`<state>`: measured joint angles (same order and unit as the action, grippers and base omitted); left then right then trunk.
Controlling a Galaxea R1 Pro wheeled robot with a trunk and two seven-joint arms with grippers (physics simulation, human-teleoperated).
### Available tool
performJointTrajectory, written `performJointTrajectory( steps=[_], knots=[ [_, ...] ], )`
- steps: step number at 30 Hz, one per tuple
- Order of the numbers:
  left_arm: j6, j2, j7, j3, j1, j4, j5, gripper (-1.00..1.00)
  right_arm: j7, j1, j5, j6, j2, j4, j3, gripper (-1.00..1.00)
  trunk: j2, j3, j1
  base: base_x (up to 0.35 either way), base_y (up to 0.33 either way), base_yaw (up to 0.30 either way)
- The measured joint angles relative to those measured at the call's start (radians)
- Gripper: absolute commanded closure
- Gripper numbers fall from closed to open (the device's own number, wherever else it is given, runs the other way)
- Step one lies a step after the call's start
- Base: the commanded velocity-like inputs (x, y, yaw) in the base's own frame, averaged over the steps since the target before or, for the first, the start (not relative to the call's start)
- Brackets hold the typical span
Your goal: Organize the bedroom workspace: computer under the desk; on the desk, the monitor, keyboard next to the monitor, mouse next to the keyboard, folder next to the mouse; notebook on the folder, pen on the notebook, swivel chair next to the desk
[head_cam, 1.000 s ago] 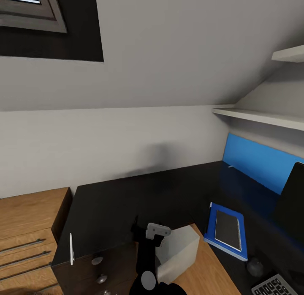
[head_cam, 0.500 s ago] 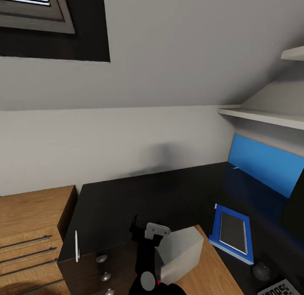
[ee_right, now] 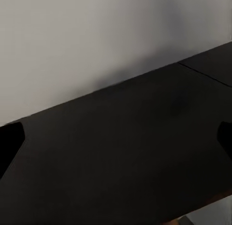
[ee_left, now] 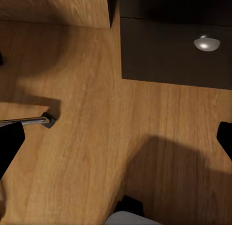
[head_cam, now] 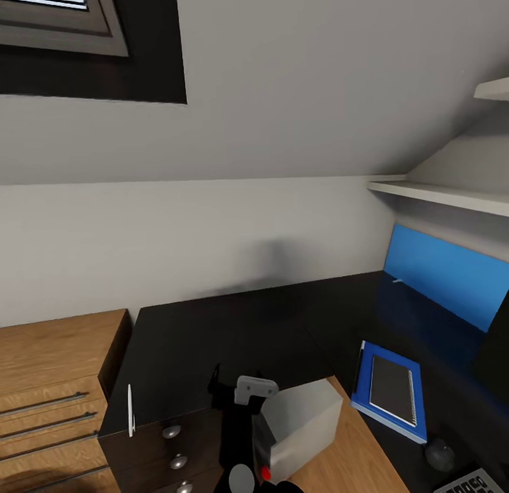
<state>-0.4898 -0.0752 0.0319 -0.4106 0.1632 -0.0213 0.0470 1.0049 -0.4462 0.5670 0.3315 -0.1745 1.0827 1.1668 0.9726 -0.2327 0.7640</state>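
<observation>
Shifted slightly left, gripper (head_cam: 233, 388) over desk (head_cam: 212, 337) edge.

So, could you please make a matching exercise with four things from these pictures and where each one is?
Things:
1. pen
2. notebook
3. computer
4. mouse

Places:
A. on top of the blue folder
B. on the wooden floor below the desk
C. at the desk's left edge, above the drawers
D. on the desk, just below the folder in the head view

Pairs: 1-C, 2-A, 3-B, 4-D
</observation>
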Motion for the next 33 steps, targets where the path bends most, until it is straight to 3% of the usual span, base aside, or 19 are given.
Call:
performJointTrajectory(
  steps=[4,33],
  knots=[
    [0.001,0.000,0.000,0.000,0.000,0.000,0.000,-1.00,-0.001,0.000,-0.024,0.002,0.000,0.006,0.012,-1.00,0.000,0.000,0.000,0.000,0.000,0.125],
    [0.000,0.000,0.000,0.001,0.000,0.000,0.000,-1.00,-0.005,0.000,-0.027,0.000,0.000,0.000,0.025,-1.00,0.000,-0.007,0.000,0.000,0.000,0.271]
  ],
)
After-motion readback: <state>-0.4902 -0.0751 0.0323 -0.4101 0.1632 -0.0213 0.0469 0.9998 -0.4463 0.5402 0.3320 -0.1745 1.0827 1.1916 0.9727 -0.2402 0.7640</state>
